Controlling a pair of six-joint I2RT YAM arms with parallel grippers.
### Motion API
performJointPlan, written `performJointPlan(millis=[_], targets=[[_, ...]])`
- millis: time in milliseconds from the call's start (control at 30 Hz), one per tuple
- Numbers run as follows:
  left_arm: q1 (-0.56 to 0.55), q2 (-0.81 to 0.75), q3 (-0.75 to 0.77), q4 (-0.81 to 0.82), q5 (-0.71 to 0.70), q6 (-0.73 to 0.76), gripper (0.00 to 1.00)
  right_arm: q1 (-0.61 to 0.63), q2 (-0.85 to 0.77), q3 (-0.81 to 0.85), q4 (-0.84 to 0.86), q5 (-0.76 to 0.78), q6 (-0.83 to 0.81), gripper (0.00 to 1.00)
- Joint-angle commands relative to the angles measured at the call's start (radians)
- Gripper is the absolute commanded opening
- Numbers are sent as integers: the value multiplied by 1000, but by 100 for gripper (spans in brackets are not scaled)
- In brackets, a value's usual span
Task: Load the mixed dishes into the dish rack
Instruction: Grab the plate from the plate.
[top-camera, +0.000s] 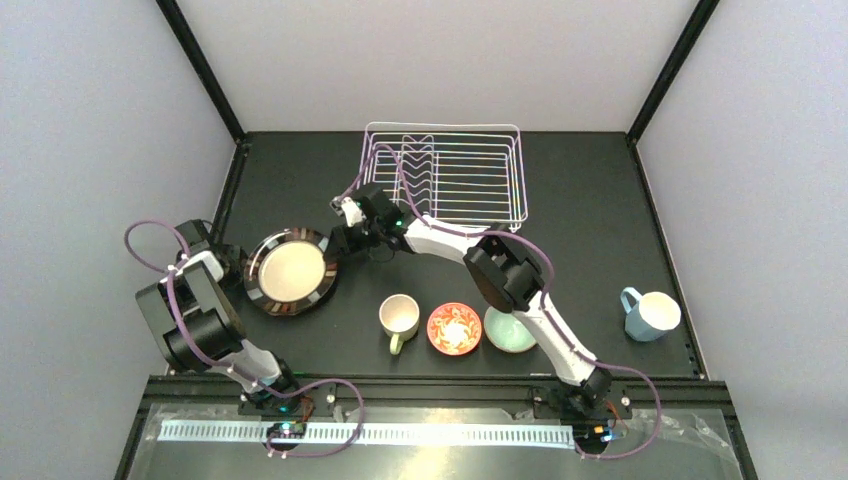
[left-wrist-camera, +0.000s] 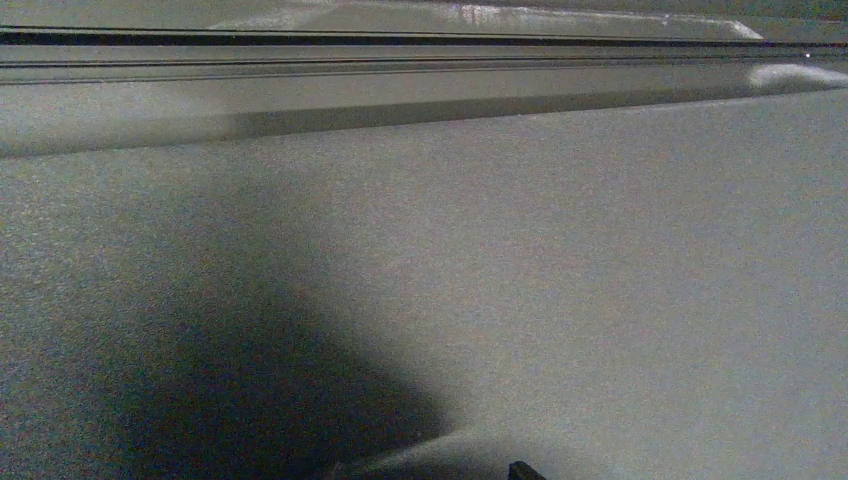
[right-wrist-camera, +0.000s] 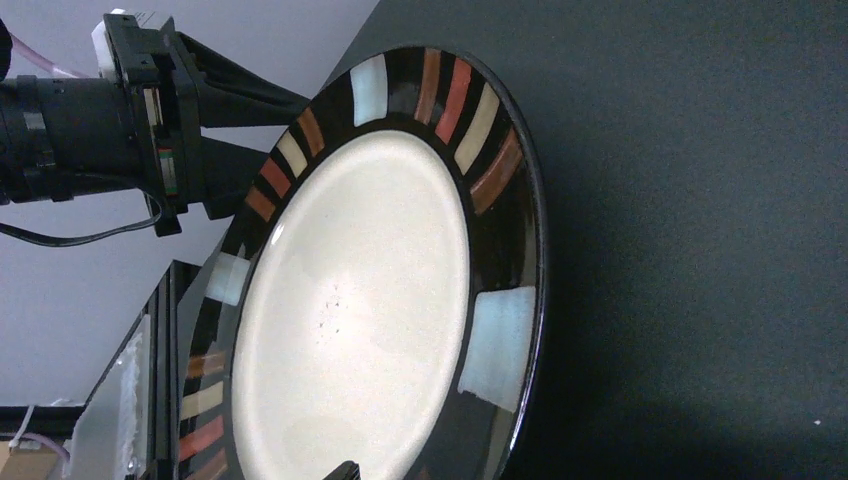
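Striped plate (top-camera: 292, 272) (tilted); left gripper (top-camera: 238, 262), right gripper (top-camera: 339, 241) flank it.

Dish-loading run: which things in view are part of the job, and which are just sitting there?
Job: striped-rim cream plate, cream mug, red-orange bowl, mint bowl, blue mug, dish rack.

Not job, rig only: black table, frame post, left arm, right arm.
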Motion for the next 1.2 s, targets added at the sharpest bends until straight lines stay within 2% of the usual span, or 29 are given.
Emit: performJointPlan(millis=[0, 867, 1167], targets=[[-6, 32, 31, -50, 63, 35, 94, 0, 58, 31, 0, -37, 25, 76], [-7, 66, 73, -125, 83, 113, 93, 49, -16, 71, -25, -8, -19, 71], [-7, 68, 96, -158, 78, 136, 93, 50, -16, 152, -60, -9, -20, 71]])
